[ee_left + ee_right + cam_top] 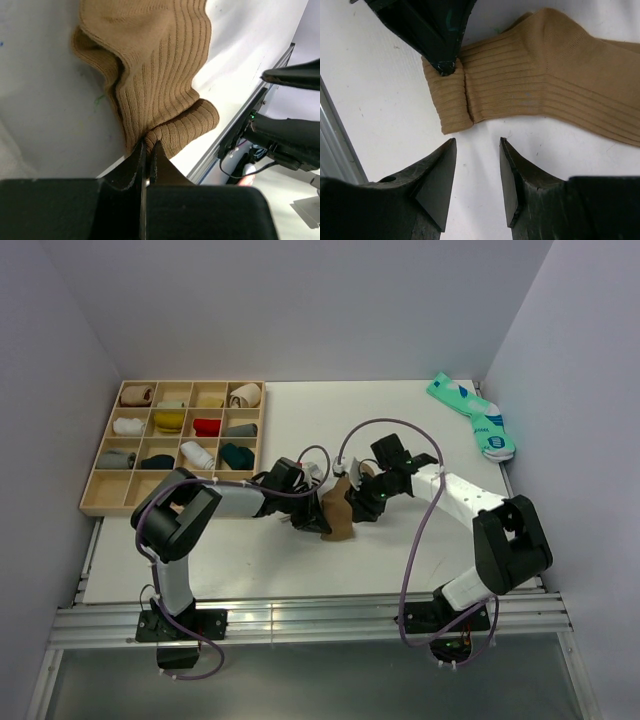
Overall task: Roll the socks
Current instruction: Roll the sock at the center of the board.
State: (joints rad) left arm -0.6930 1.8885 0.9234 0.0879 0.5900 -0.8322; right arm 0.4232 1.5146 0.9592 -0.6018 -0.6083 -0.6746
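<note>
The long tan-brown sock [340,523] lies on the white table between my two grippers. My left gripper [316,510] is shut on its folded-over end, which shows close up in the left wrist view [165,75], where the jaws [148,145] pinch the fold. In the right wrist view the sock [545,75] lies flat and the left fingertips [442,60] hold its turned end. My right gripper [477,142] is open and empty, just short of that end and not touching it; it also shows from above [358,506]. The teal pair [472,415] lies at the back right. A white bit of fabric [314,472] shows behind the left arm.
A wooden compartment tray [100,502] with several rolled socks stands at the back left. The table's front edge and metal rail [320,615] run some way from the grippers. Grey walls enclose the table on three sides.
</note>
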